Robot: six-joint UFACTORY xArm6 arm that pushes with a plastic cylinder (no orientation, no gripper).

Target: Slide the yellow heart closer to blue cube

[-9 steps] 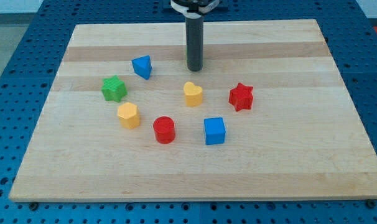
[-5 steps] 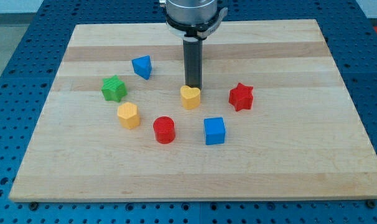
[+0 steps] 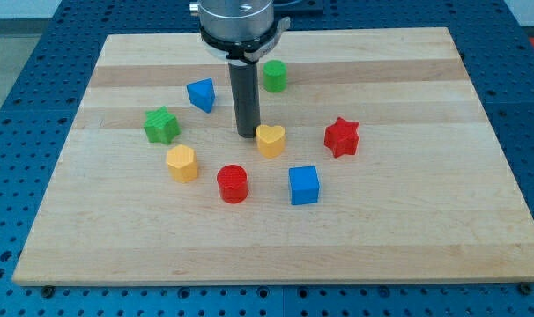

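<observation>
The yellow heart (image 3: 270, 140) lies near the board's middle. The blue cube (image 3: 304, 185) sits below and to the right of it, a short gap apart. My tip (image 3: 248, 134) stands just left of the heart's upper left side, touching or almost touching it. The dark rod rises from the tip to the view's top.
A red cylinder (image 3: 233, 183), a yellow hexagonal block (image 3: 181, 163), a green star (image 3: 161, 125), a blue triangular block (image 3: 202, 93), a green cylinder (image 3: 274, 76) and a red star (image 3: 342, 136) ring the heart on the wooden board (image 3: 426, 220).
My tip moved level over the board to the heart, then shifted left to its upper left side. The heart moved slightly down. The green cylinder is now uncovered.
</observation>
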